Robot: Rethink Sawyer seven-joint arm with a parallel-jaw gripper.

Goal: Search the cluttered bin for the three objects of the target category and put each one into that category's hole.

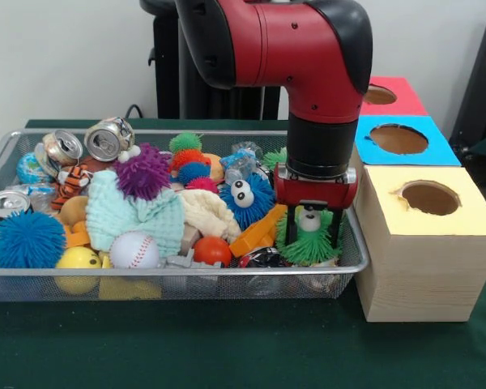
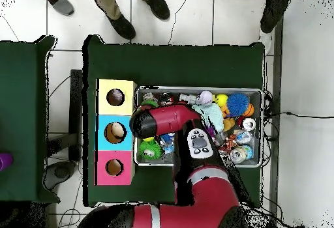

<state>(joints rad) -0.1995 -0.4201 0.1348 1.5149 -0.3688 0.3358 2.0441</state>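
The cluttered bin (image 1: pixel 146 273) is a silver wire-mesh tray heaped with spiky balls, crushed cans, a baseball, cloths and toys; it also shows in the overhead view (image 2: pixel 262 129). My gripper (image 1: pixel 312 237) reaches down into the bin's near corner next to the boxes. Its dark fingers (image 1: pixel 334 235) sit close against both sides of a green fuzzy toy with googly eyes. Three boxes with round holes stand beside the bin: yellow (image 1: pixel 429 197), blue (image 1: pixel 398 139) and red (image 1: pixel 381 95). In the overhead view the arm (image 2: pixel 166 120) hides the gripper.
A blue fuzzy toy with eyes (image 1: pixel 245 198) and an orange piece (image 1: pixel 257 233) lie just beside the gripper. The yellow box's wall stands close to the bin's end. Several people's shoes (image 2: pixel 121 25) show past the table's far edge in the overhead view.
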